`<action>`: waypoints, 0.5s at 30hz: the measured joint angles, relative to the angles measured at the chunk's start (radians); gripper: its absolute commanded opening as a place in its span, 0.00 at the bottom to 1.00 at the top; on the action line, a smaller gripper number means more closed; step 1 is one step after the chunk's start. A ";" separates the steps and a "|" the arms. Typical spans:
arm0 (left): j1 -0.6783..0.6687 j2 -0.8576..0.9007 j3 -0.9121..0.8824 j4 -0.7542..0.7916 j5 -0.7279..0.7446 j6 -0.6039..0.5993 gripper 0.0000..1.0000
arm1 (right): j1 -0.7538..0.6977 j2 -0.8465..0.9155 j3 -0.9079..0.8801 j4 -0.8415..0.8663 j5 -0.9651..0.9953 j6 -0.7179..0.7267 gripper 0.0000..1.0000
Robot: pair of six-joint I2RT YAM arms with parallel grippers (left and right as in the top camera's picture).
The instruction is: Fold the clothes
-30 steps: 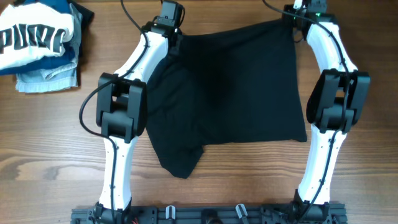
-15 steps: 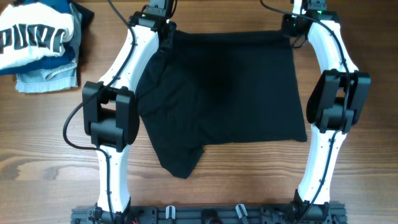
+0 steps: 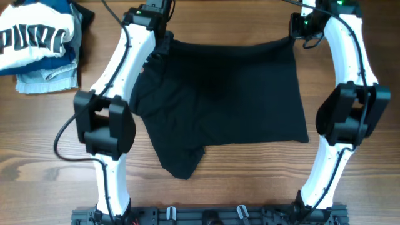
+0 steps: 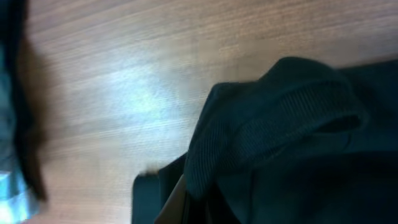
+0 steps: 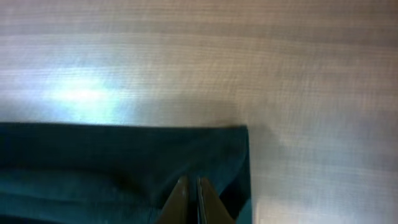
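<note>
A black garment (image 3: 225, 94) lies spread on the wooden table, its far edge pulled taut between both grippers. My left gripper (image 3: 164, 39) is shut on the garment's far left corner; the left wrist view shows a ribbed hem (image 4: 280, 124) bunched at the fingers (image 4: 177, 202). My right gripper (image 3: 295, 34) is shut on the far right corner; in the right wrist view the closed fingertips (image 5: 180, 199) pinch the folded cloth edge (image 5: 124, 155). A lower left part of the garment hangs toward the near edge (image 3: 181, 162).
A stack of folded clothes (image 3: 40, 44), a white printed top over blue and denim pieces, sits at the far left corner. Bare wood (image 3: 350, 187) shows around the garment. The arm bases stand at the near edge (image 3: 212, 215).
Both grippers moved up with the garment corners, the left one also outward to the left. The far edge is stretched straighter and the rest of the cloth lies about where it was.
</note>
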 measured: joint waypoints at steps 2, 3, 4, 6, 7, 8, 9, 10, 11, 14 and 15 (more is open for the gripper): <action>0.000 -0.033 0.000 -0.048 0.000 -0.010 0.04 | 0.000 -0.017 0.001 -0.066 -0.004 0.000 0.04; 0.000 -0.051 0.000 -0.074 0.000 -0.018 0.04 | -0.001 -0.026 0.001 -0.113 -0.007 0.001 0.04; 0.000 -0.065 0.000 -0.097 0.000 -0.026 0.04 | -0.001 -0.030 0.001 -0.133 -0.008 0.001 0.04; 0.000 -0.080 0.000 -0.142 0.000 -0.042 0.04 | -0.003 -0.037 0.002 -0.183 -0.011 0.001 0.04; 0.000 -0.085 0.000 -0.176 0.000 -0.051 0.04 | -0.005 -0.042 0.002 -0.229 -0.012 0.004 0.04; 0.000 -0.089 0.000 -0.206 0.000 -0.061 0.04 | -0.006 -0.047 0.002 -0.253 -0.012 0.004 0.04; 0.000 -0.096 0.000 -0.235 0.001 -0.069 0.04 | -0.007 -0.055 0.002 -0.284 -0.014 0.004 0.04; 0.000 -0.103 0.000 -0.259 0.001 -0.078 0.04 | -0.008 -0.064 0.002 -0.311 -0.015 0.004 0.04; 0.000 -0.109 0.000 -0.277 0.001 -0.085 0.04 | -0.010 -0.074 0.002 -0.332 -0.015 0.004 0.04; 0.000 -0.120 0.000 -0.343 0.008 -0.107 0.04 | -0.011 -0.102 0.002 -0.399 -0.018 0.004 0.04; 0.000 -0.121 0.000 -0.367 0.014 -0.112 0.04 | -0.011 -0.106 0.002 -0.420 -0.019 0.004 0.04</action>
